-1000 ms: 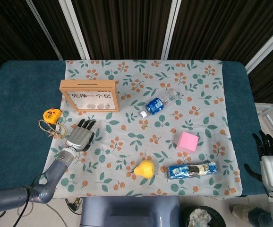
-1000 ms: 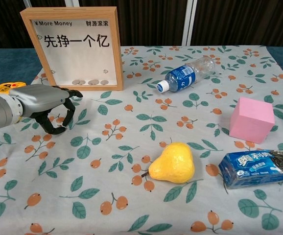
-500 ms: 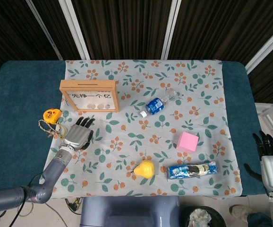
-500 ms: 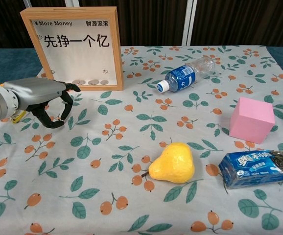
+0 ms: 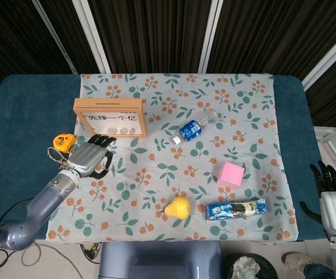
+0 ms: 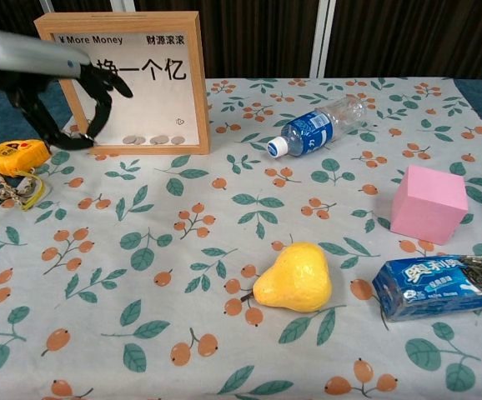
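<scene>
1. The left hand hangs just in front of the frame, near its left corner, fingers spread and curled with nothing between them.
2. A second ago it lay lower and nearer the robot; in the chest view it has since risen from surface height to the level of the frame's upper half, and now covers part of the printed characters.
3. The tape measure, yellow, lies left of the frame and just left of the hand, not touched; its cord trails toward the robot. In the chest view it shows whole, where the arm hid most of it before.
4. The frame stands upright as before, coins along its bottom edge.
5. The bottle lies on its side right of the frame, cap toward the robot; unmoved.
6. The pink cube sits well to the right of the frame and nearer the robot; unmoved.
7. The pear and the cookie pack lie nearest the robot, near the cloth's front edge, the pack right of the pear; both unmoved.
8. The right hand hovers off the surface's right edge, far from the frame, fingers apart and empty, unchanged.
</scene>
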Tool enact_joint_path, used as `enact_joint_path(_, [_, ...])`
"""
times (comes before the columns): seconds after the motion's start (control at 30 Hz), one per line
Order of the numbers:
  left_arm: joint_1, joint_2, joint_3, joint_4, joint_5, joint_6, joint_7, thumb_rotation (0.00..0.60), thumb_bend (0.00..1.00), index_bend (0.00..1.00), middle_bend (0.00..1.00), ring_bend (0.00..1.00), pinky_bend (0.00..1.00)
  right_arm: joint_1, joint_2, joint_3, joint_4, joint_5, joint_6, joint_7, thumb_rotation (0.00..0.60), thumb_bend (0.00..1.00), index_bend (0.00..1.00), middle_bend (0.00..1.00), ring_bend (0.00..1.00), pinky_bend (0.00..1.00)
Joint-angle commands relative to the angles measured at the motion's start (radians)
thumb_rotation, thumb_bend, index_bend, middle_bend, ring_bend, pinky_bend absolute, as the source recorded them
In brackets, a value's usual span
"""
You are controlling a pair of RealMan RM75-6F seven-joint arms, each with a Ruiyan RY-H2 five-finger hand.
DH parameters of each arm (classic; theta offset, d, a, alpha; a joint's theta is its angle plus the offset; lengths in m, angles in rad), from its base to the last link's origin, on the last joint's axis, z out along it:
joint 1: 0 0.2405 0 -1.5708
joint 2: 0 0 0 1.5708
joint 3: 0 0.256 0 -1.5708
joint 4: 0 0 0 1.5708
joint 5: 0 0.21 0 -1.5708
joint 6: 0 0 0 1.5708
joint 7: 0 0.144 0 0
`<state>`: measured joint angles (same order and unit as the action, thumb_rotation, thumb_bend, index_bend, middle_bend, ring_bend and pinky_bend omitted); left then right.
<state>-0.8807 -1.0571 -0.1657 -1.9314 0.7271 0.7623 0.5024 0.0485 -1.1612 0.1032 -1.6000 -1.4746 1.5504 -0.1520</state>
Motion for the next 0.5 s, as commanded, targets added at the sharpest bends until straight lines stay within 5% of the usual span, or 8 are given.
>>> enact_joint_path(0.03, [-0.124, 0.193, -0.040, -0.111, -0.191, -0.098, -0.011, 0.600, 0.62, 0.68, 0.07, 0.00, 0.00, 0.000, -0.001, 0.000, 0.000, 0.000, 0.001, -0.001, 0.600, 0.30, 0.08, 0.00, 0.00, 0.00])
enact_joint_path(0.5, [-0.444, 0.433, 0.052, -0.079, -0.585, -0.309, -0.066, 0.600, 0.61, 0.68, 0.09, 0.00, 0.00, -0.001, -0.002, 0.003, 0.000, 0.006, 0.001, -0.003, 0.600, 0.30, 0.08, 0.00, 0.00, 0.00])
